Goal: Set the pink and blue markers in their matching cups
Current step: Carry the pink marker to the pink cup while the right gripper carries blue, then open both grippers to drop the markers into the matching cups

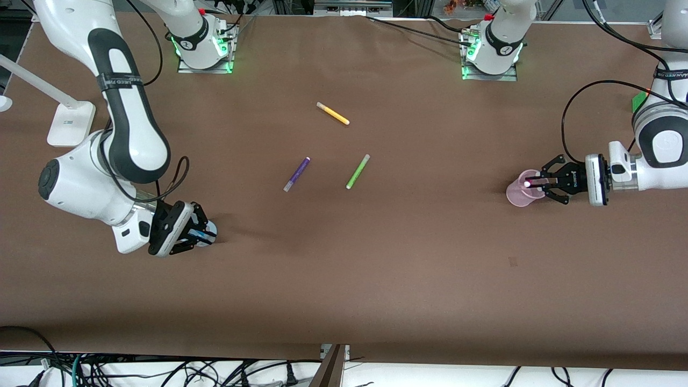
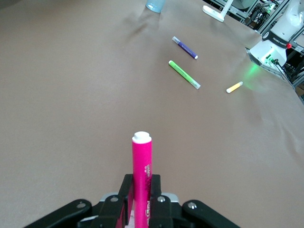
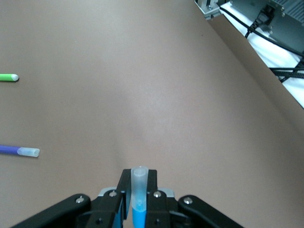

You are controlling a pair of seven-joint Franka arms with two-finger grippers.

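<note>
Nearest the front camera, the right gripper [image 1: 200, 235] hangs low at the right arm's end of the surface [image 1: 376, 258], its fingers clamped on the blue marker [image 3: 138, 202]. The pale cap sits between the fingers, barely reaching past their tips, so I'd guess the pen is held by its cap ready to be dropped in end first. The blue cup [image 2: 155, 5] is mostly hidden under that gripper in the front view; the left wrist view shows it standing upright.

A little farther from the camera, at the left arm's end, the left gripper [image 1: 540, 185] is clamped on the pink marker [image 2: 142, 178] right over the pink cup [image 1: 521, 191], whitish tip above the cup's mouth. It looks ready for release.

Between the arms lie a purple pen [image 1: 296, 174] and a green pen [image 1: 357, 171], with a yellow pen [image 1: 332, 113] farther still. All are well apart from both cups, so nothing seems to block either drop.
</note>
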